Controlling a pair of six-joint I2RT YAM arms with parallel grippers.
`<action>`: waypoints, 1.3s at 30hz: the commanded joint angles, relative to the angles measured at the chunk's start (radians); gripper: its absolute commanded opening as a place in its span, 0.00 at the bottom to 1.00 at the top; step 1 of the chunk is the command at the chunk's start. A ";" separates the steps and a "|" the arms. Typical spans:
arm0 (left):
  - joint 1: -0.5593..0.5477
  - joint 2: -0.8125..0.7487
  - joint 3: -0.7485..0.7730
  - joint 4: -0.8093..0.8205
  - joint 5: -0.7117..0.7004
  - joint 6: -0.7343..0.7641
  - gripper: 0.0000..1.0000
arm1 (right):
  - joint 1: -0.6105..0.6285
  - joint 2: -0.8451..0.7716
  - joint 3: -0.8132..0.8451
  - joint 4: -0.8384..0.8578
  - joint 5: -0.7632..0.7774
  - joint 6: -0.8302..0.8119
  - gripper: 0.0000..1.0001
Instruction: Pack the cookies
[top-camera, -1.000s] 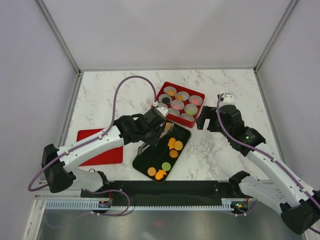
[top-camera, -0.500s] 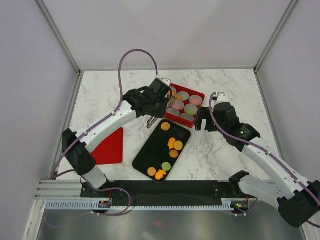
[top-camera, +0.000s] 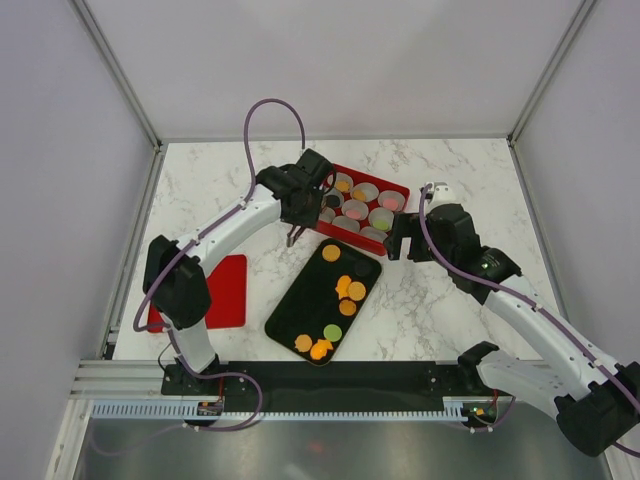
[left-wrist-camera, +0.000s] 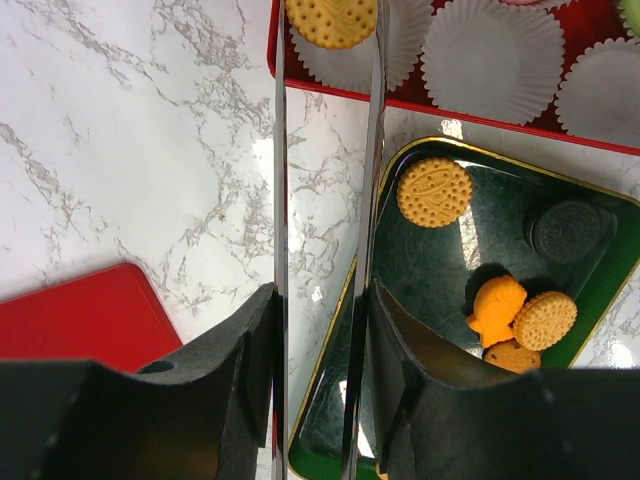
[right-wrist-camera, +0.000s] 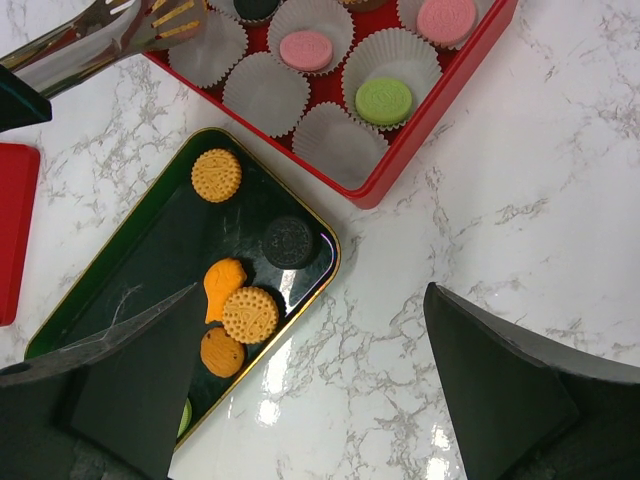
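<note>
My left gripper (top-camera: 303, 200) (left-wrist-camera: 320, 300) is shut on metal tongs (left-wrist-camera: 280, 180). The tong tips pinch a round orange cookie (left-wrist-camera: 331, 20) over a white paper cup at the near-left corner of the red box (top-camera: 402, 189). The tongs also show in the right wrist view (right-wrist-camera: 90, 35). More cookies lie on the black tray (top-camera: 295, 315): an orange disc (right-wrist-camera: 216, 174), a dark one (right-wrist-camera: 288, 241), a fish-shaped one (right-wrist-camera: 222, 283). Pink (right-wrist-camera: 305, 48) and green (right-wrist-camera: 383, 100) cookies sit in cups. My right gripper (top-camera: 398, 240) (right-wrist-camera: 310, 300) is open and empty above the marble beside the box.
A flat red lid (top-camera: 225, 295) lies on the marble left of the tray. The tray sits diagonally in front of the red box, nearly touching its near corner. Enclosure walls stand on the left, right and far sides.
My left arm has swung from over the tray up to the red box's left corner, carrying the tongs. The right gripper has shifted slightly left toward the box.
</note>
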 joint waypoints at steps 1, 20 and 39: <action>0.006 0.013 0.035 0.032 -0.010 0.050 0.36 | -0.001 -0.013 0.001 0.039 -0.005 -0.013 0.98; 0.010 -0.015 -0.015 0.034 -0.009 0.059 0.44 | -0.001 -0.020 -0.005 0.034 0.009 -0.016 0.98; 0.010 -0.044 -0.018 0.034 -0.002 0.071 0.52 | -0.004 -0.023 -0.005 0.022 0.030 -0.016 0.98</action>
